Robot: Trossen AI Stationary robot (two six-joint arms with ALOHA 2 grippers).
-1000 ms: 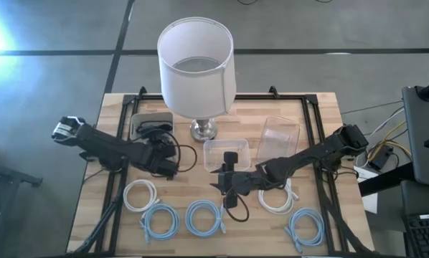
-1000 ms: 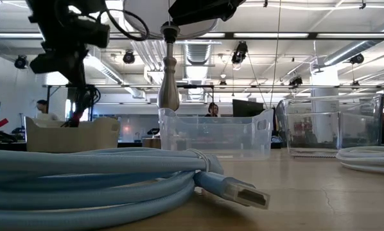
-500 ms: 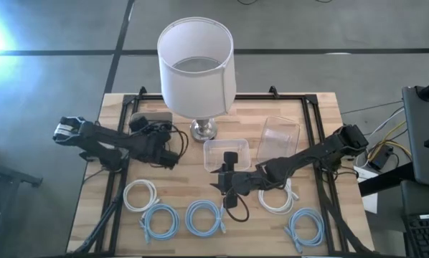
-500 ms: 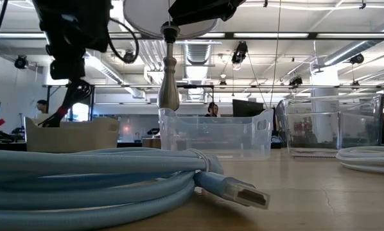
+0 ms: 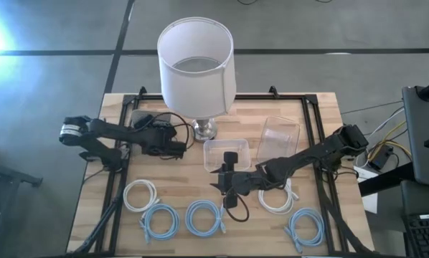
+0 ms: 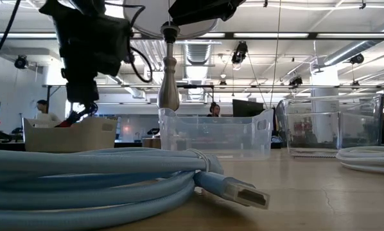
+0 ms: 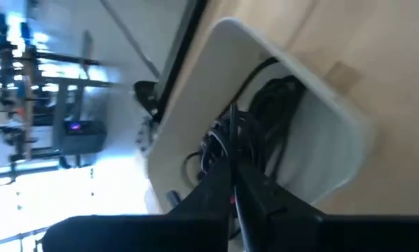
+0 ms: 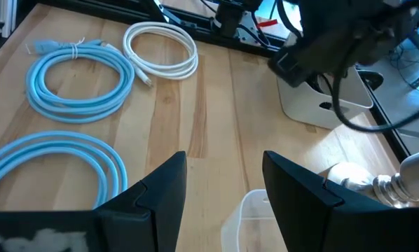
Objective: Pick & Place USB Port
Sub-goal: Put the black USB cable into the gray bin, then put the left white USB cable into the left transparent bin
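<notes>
Your left gripper (image 5: 177, 147) is squeezed shut on a black cable (image 7: 232, 133) above the white bin (image 5: 144, 118). Your right gripper (image 8: 220, 185) waits part open, holding nothing, near the clear box (image 5: 227, 153).

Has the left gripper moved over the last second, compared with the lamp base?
Yes. In the high view the left gripper has shifted toward the lamp base and the table's far edge, away from the cable coils, fingers shut on a dark cable.

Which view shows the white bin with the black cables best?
Left wrist view: the white bin fills it, cables visible inside. High view has it mostly arm-covered; low view shows only its side wall; right wrist view shows part.
</notes>
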